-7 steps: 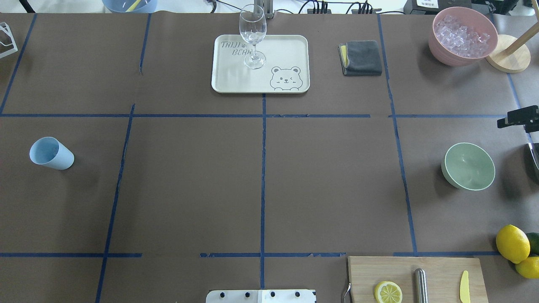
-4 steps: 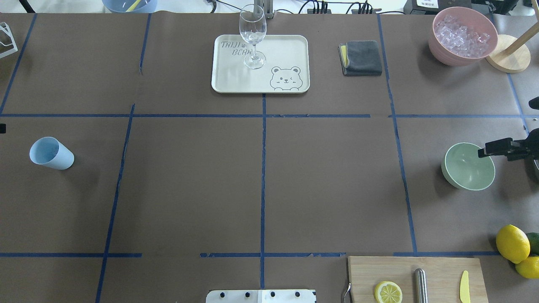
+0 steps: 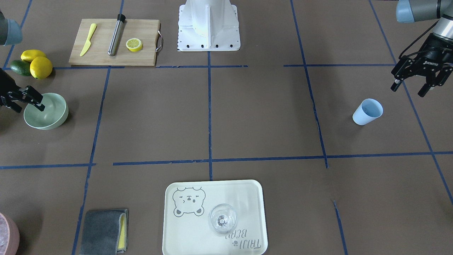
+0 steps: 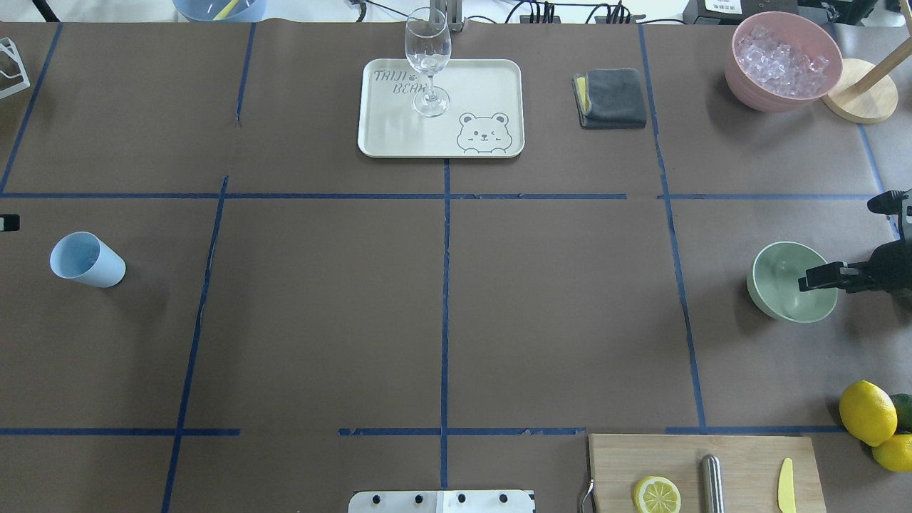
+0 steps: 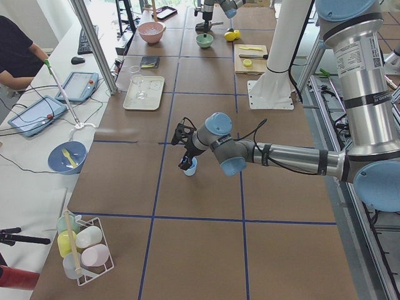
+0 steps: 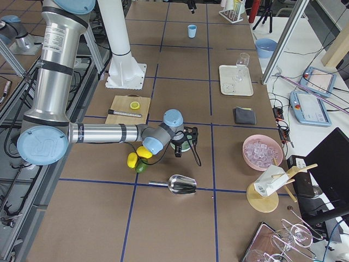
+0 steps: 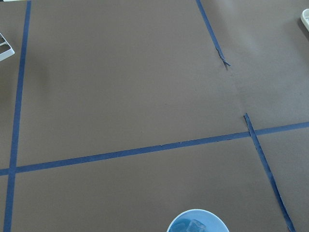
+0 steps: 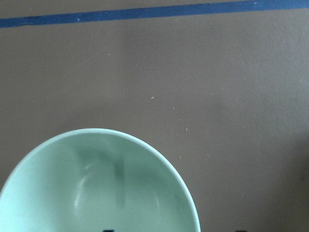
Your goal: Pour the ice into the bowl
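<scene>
Mint-green and bare inside: nothing poured yet.
Facing the robot, the bowl [image 3: 53,113] sits empty with the right gripper [image 3: 27,106] at its rim, fingers spread and holding nothing. Far across the table from the bowl, the left gripper [image 3: 408,90] hangs spread and empty near the blue cup [image 3: 361,117]. From overhead, a pink container [image 4: 755,96] of clear cubes stands beyond the bowl. On the left wrist view, glassy lumps, likely the ice [image 7: 195,224], lie in the cup. Grasp, carry and pour are all left to do.

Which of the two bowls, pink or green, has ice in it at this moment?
The pink bowl: it is heaped with clear ice cubes, while the mint-green bowl, nearer the robot, looks empty.
</scene>
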`<state>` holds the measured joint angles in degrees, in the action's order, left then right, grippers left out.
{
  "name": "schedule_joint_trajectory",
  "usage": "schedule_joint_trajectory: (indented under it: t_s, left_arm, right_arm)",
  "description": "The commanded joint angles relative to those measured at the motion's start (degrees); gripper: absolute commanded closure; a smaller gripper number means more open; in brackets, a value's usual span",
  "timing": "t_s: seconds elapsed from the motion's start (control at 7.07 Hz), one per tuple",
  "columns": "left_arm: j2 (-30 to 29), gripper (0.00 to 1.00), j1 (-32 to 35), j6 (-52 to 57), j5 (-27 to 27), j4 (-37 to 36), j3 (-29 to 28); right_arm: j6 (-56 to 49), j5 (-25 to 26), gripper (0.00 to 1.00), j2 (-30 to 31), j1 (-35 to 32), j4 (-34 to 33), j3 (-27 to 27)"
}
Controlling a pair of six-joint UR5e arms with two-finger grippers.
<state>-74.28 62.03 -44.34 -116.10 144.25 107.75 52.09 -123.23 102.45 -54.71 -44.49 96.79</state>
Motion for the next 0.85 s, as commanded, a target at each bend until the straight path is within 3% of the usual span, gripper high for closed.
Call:
schedule_joint_trajectory:
  t_s: [0.0,0.42,0.71]
  left_arm:
    - [-0.1,0.00,-1.7,-1.1,1.2,0.1,0.1]
    - [-0.1,0.00,-1.8,-1.2,1.3,0.2,0.9]
    - [0.8,0.00,-7.7,-5.1,9.4,2.2,1.0]
  right_arm:
    - [0.0,0.1,1.00,-0.1,0.1,0.1,-0.8]
    - [-0.3,-0.3,1.00,-0.6,0.3,0.3,-1.3]
    - [0.2,-5.8,1.00,-0.8,-0.7,-0.1,2.6]
